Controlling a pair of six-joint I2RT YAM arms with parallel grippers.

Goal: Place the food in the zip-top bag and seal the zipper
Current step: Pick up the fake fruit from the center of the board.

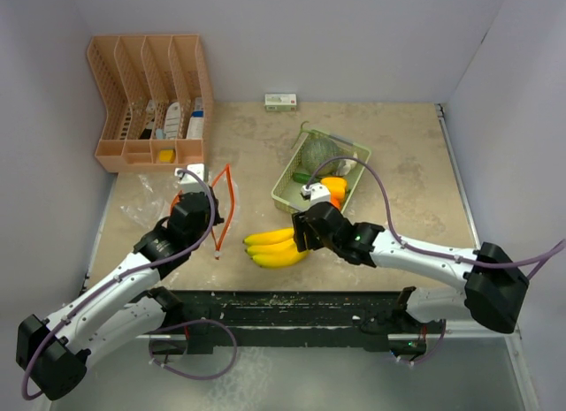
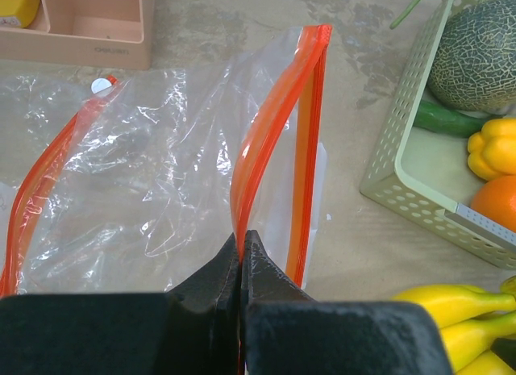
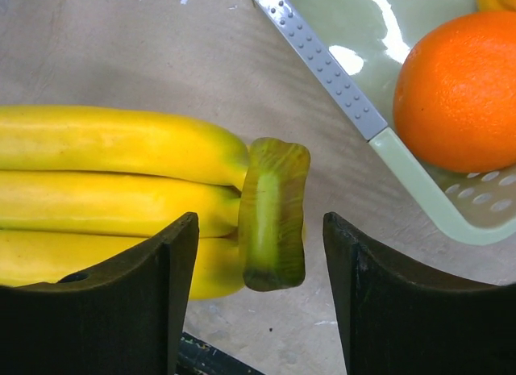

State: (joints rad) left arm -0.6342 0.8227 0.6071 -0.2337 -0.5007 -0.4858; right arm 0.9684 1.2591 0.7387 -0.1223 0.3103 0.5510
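The clear zip-top bag with an orange zipper lies at the left, its mouth held up and open. My left gripper is shut on one side of the zipper strip. The yellow banana bunch lies on the table near the front. My right gripper is open with its fingers on either side of the bunch's green stem, not touching it. The netted melon, dark green cucumber and orange lie in the pale green basket.
A yellow toy pepper also lies in the basket. A peach desk organizer stands at the back left. A small white box sits by the back wall. The black front rail runs just below the bananas.
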